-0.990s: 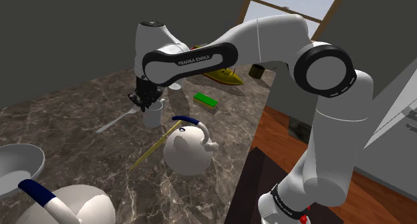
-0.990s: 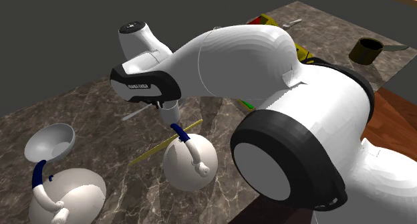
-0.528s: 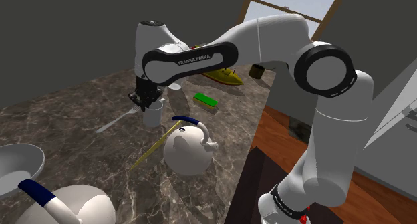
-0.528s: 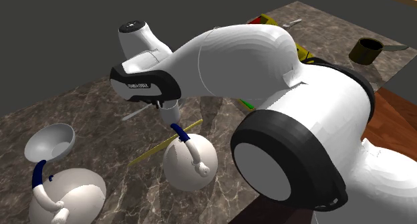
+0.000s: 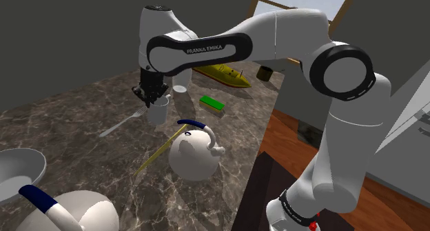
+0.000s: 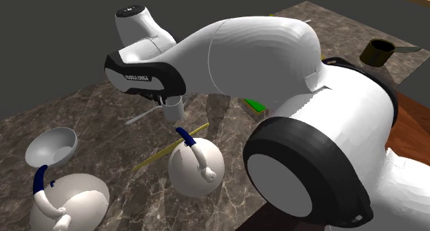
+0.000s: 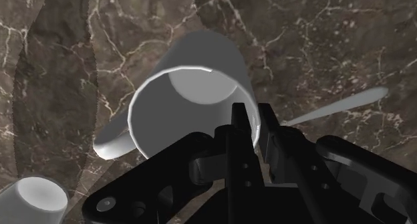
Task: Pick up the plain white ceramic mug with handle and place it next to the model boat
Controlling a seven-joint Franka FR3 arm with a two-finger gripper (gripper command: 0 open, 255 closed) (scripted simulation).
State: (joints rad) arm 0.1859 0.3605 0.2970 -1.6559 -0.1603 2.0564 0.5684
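Clamping one wall of the white mug (image 7: 200,69) at its rim, the pincer (image 7: 247,121) is closed on it; the mug hangs tilted over the dark marbled counter (image 5: 76,119), between a white teapot (image 5: 195,156) and the yellow model boat (image 5: 224,74), well apart from the boat.

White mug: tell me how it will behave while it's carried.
Likely rigid: the white mug shows a perfectly round rim under the pinch of the tool. Clasped by one wall only, handle jutting sideways, it may tilt or swing. Its smooth wall could slip.
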